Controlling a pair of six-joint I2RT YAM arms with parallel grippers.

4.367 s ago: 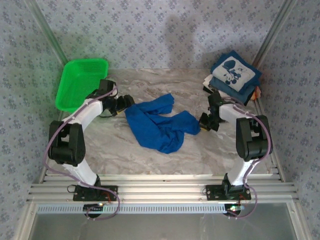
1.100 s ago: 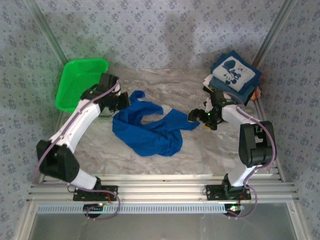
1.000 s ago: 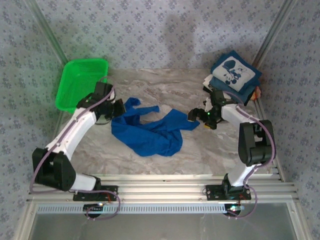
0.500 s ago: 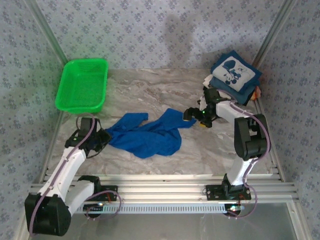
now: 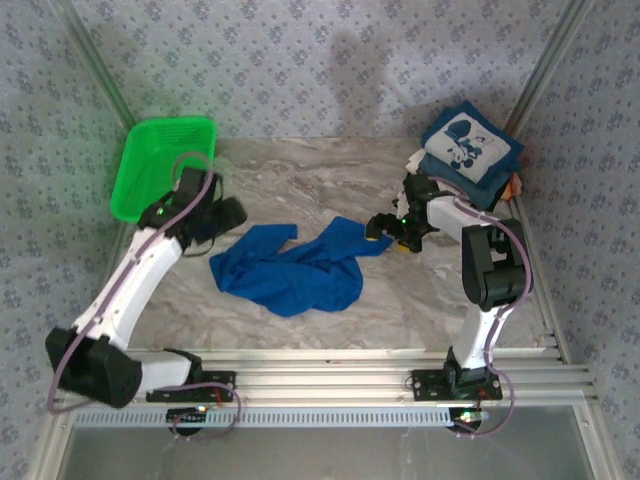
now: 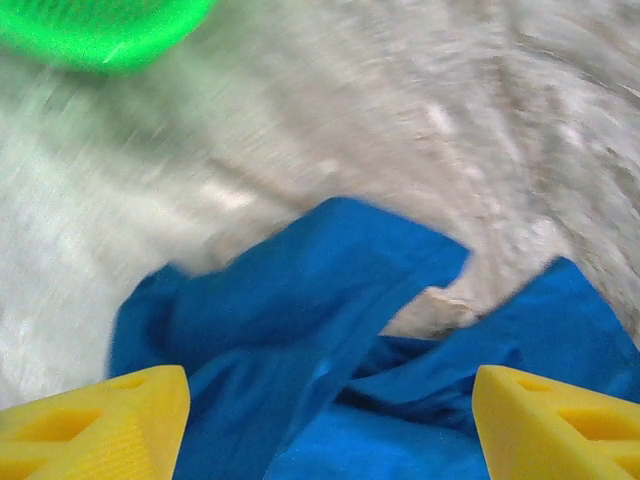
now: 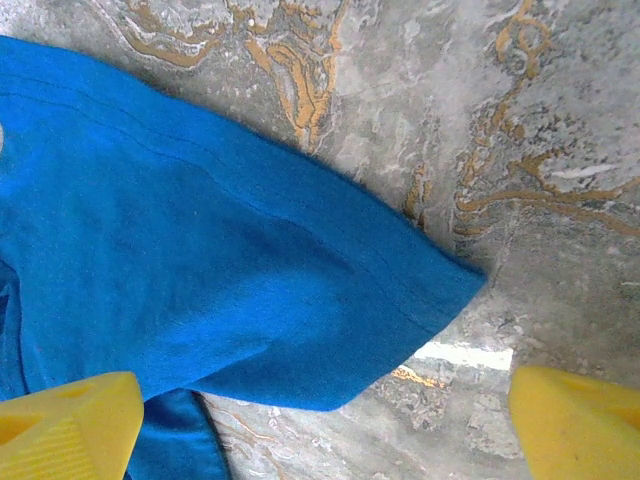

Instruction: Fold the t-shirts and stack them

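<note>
Blue t-shirt (image 5: 300, 270) crumpled mid-table; left gripper (image 6: 325, 425), jaws apart, over bunched edge; right gripper (image 7: 320, 425), jaws wide, over sleeve (image 7: 400, 290), presumably to spread it flat.

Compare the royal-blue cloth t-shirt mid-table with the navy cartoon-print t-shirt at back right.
The royal-blue cloth t-shirt lies crumpled and unfolded; the navy cartoon-print t-shirt is folded square. The royal-blue one rests directly on the marble-patterned table; the navy one tops a stack of folded shirts. Sprawled out, the royal-blue one covers a wider area than the folded navy one. Both are blue tees.
</note>
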